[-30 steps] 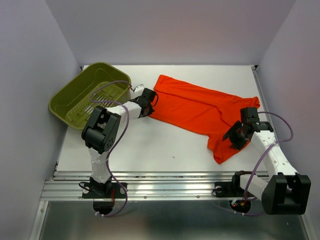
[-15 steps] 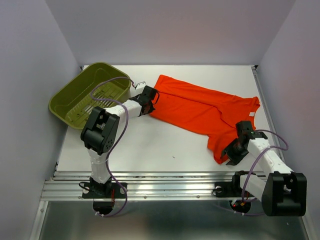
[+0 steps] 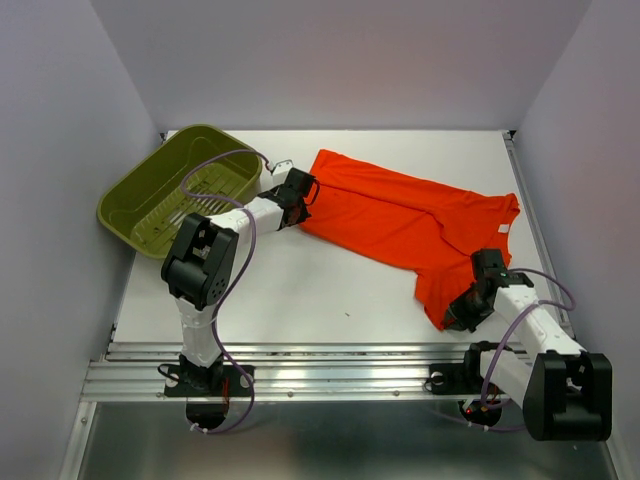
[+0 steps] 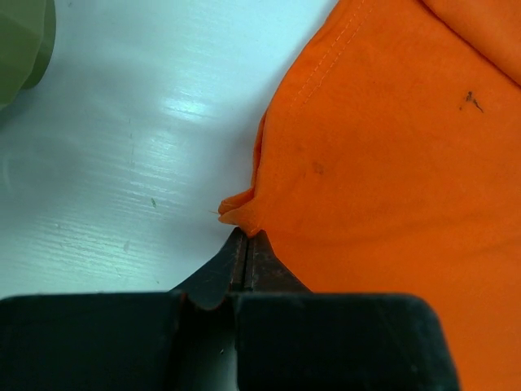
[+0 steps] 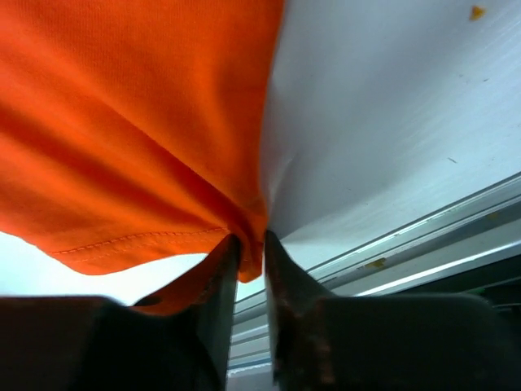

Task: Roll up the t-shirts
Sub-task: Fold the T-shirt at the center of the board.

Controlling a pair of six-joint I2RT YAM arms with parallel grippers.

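The orange-red t-shirt (image 3: 400, 215) lies spread across the middle and right of the white table, wrinkled, with its near right corner by the front rail. My left gripper (image 3: 304, 198) is at the shirt's left edge. In the left wrist view it (image 4: 247, 236) is shut on a small pinched fold of the t-shirt (image 4: 391, 163). My right gripper (image 3: 453, 318) is at the near right corner. In the right wrist view its jaws (image 5: 251, 244) stand narrow with the hem of the t-shirt (image 5: 122, 122) pinched between the tips.
An olive-green slotted basket (image 3: 170, 200) sits tilted at the back left, just left of my left arm; its rim (image 4: 20, 41) shows at the left wrist view's corner. The metal front rail (image 3: 330, 360) runs close below my right gripper. Grey walls enclose the table.
My right arm has come down and toward the front rail, from the shirt's right side to its near corner, and its jaws have narrowed onto the hem. The left gripper has kept its hold.
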